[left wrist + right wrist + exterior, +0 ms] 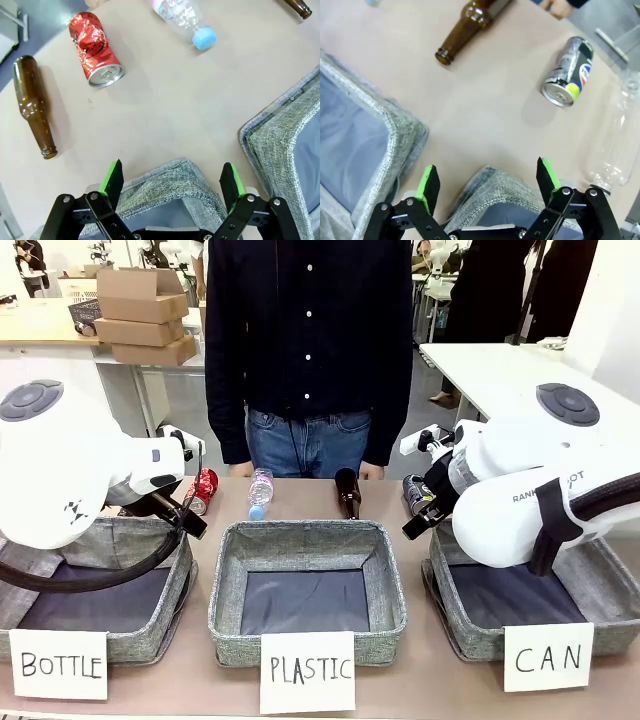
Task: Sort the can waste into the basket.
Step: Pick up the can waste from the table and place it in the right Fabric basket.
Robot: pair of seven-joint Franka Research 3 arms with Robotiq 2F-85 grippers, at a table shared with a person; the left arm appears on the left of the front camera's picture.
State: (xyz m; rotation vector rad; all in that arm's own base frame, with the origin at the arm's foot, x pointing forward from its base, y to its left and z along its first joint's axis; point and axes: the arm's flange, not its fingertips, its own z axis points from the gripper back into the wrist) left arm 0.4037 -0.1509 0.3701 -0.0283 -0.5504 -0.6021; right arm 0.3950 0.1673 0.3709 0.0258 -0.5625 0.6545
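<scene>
1. Gaping wide, left jaws and right jaws are seen empty, with nothing touched.
2. Red can (pixel 97 52) and black-and-silver can (pixel 568 71) are laid on the tabletop (pixel 165 100), outside the CAN basket (pixel 470 638).

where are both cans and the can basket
dented red metal can (pixel 96 49), left wrist view, crumpled side
black-and-silver metal can (pixel 568 72), right wrist view, printed side
grey woven CAN basket (pixel 465 632), front view, front wall

a dented red can (pixel 97 50) lies on its side on the tan table (pixel 165 100), between a brown bottle (pixel 32 107) and a blue-capped plastic bottle (pixel 187 17), while the left gripper (pixel 172 175) hangs open-jawed above the corner of a grey basket (pixel 170 189).
</scene>
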